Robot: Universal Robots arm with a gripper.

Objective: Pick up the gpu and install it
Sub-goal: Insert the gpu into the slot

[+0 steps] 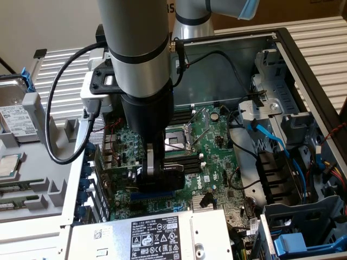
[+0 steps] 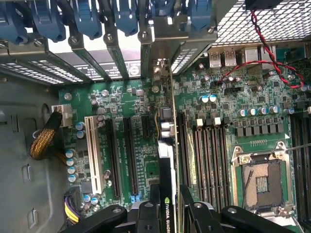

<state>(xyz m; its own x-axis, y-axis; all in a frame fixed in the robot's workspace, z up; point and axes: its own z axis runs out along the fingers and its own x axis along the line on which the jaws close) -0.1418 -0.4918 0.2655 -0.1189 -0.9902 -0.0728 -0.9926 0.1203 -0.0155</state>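
The gripper [image 2: 170, 196] is clamped on the gpu [image 2: 167, 160]. Its black fingers [image 2: 153, 203] press on the two faces of the card near the end that lies away from the case's rear wall. The card stands on edge, with the labelled cooler face turned toward the expansion slots [image 2: 130, 150] and the thin green board toward the memory slots [image 2: 206, 150].

From the grip, the card's long axis runs straight to the rear wall of the case, and its bracket end reaches the row of slot covers [image 2: 97, 63] under the blue clips [image 2: 87, 19]. That axis is parallel with the black slots and the white slot [image 2: 91, 150] on the motherboard [image 2: 146, 97]. The card sits in the gap between the short black slot and the first memory slot. The connector it should meet is directly beneath it and hidden by its own edge, so I cannot tell whether the lower edge is seated or just above.

The CPU socket [image 2: 260, 179] lies beyond the memory slots, well apart from the card. In the exterior view the gripper [image 1: 154, 168] is low inside the case [image 1: 282, 49], over the middle of the motherboard, with the power supply [image 1: 157, 235] along the case's near edge.
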